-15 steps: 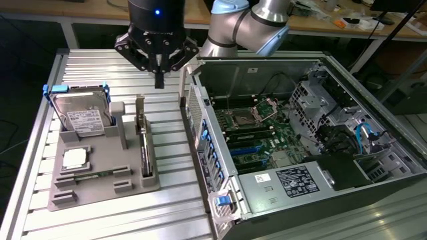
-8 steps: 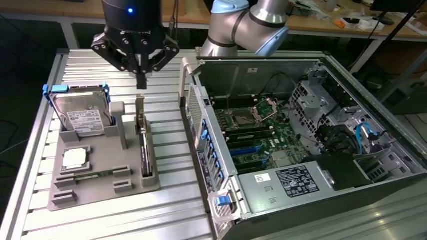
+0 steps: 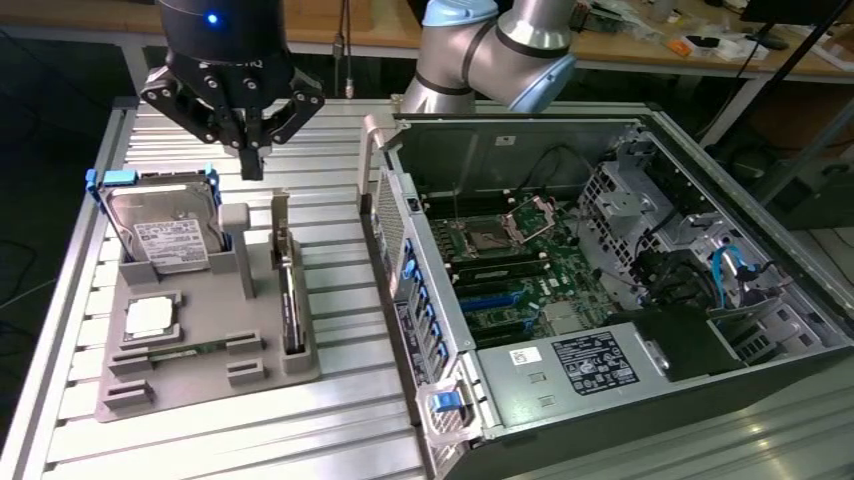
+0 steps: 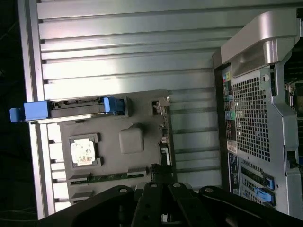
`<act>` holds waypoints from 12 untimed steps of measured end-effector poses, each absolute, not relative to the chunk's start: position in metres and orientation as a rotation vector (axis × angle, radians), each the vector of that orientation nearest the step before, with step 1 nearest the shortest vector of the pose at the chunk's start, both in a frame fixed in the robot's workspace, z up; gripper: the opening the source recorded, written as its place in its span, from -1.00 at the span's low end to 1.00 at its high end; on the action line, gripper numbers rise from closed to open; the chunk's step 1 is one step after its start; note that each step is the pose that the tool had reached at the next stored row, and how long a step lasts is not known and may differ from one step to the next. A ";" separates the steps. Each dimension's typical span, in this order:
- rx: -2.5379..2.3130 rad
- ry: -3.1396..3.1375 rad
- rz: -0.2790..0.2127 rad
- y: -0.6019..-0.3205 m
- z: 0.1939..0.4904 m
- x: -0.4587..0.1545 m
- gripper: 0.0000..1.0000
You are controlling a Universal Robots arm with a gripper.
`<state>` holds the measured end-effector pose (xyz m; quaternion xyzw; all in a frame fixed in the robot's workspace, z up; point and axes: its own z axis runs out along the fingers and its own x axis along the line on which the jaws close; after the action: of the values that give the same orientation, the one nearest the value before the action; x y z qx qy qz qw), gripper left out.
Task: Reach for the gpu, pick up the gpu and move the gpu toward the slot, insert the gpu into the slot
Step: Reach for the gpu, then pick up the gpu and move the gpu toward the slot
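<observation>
Fig.: my gripper point(image 3: 251, 168), fingers pressed together and empty, hangs above the far end of the grey tray point(image 3: 200, 388). The gpu point(image 3: 286, 290) stands on edge in the tray's groove, exterior view's right. I judge it light, stiff, fragile; take it by the bare top edge, mid-length, w/o squeezing components.
</observation>
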<state>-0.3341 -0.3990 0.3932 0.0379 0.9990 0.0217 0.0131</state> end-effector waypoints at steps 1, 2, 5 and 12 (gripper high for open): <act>0.118 3.112 0.068 -0.399 0.393 -0.334 -0.79; 0.118 3.112 0.068 -0.399 0.393 -0.334 -0.79; 0.118 3.112 0.068 -0.399 0.393 -0.334 -0.79; 0.118 3.113 0.068 -0.399 0.393 -0.334 -0.65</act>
<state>-0.3342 -0.3989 0.3933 0.0377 0.9990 0.0217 0.0131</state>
